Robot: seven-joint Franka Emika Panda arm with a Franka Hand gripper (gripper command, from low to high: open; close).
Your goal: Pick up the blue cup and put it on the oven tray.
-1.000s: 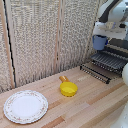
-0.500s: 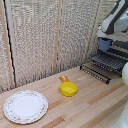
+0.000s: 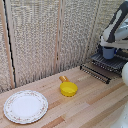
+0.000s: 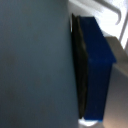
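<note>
Looking from nine o'clock across, a round white patterned plate (image 3: 25, 106) and a small yellow bowl with a handle (image 3: 68, 88) sit on the wooden table (image 3: 95, 102). At three o'clock, the gripper (image 3: 108, 48) holds the small blue cup (image 3: 108, 52) tight, low over the dark wire oven tray (image 3: 106, 62). Picking up looks done; letting go is left.

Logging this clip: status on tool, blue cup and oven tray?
Tool over oven tray, jaws shut on the cup. Blue cup at tool, just above the bars. Yellow bowl and plate well clear.
</note>
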